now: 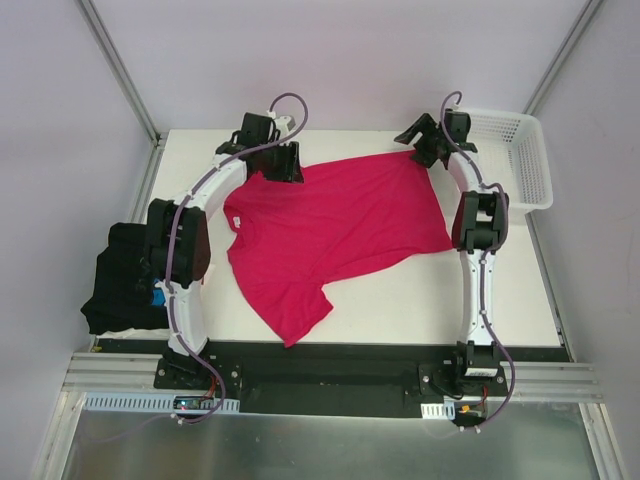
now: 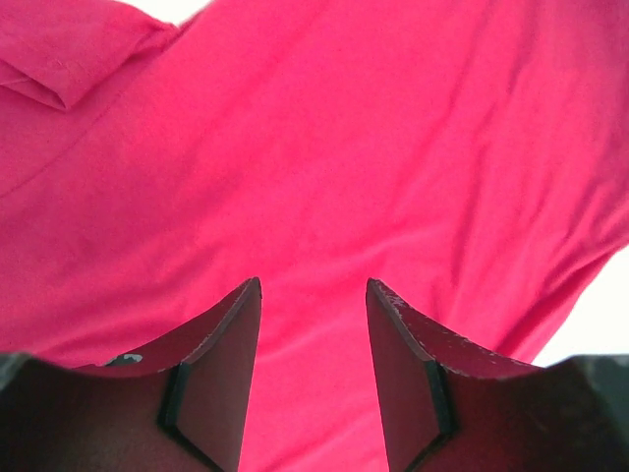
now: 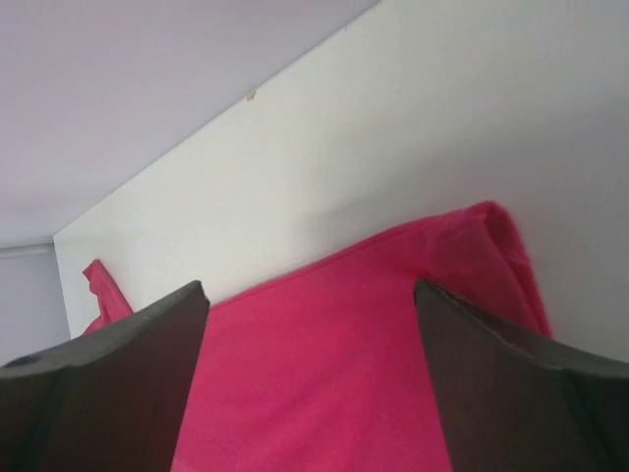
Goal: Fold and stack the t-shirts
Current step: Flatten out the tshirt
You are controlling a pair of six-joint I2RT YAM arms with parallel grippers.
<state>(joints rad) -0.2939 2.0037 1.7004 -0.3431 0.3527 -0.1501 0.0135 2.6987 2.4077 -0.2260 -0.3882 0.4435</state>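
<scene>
A crimson-pink t-shirt lies spread on the white table, one sleeve toward the near edge. My left gripper hovers over the shirt's far left corner. In the left wrist view its jaws stand apart, with flat pink cloth below them and nothing pinched. My right gripper is at the shirt's far right corner. Seen from the right wrist, it is wide open above the shirt's edge. A black t-shirt with a bit of blue print lies bunched at the table's left edge.
A white lattice basket stands at the far right corner of the table. The left arm's elbow hangs over the black shirt. Metal frame posts run up at both far corners. Bare table shows near the front right.
</scene>
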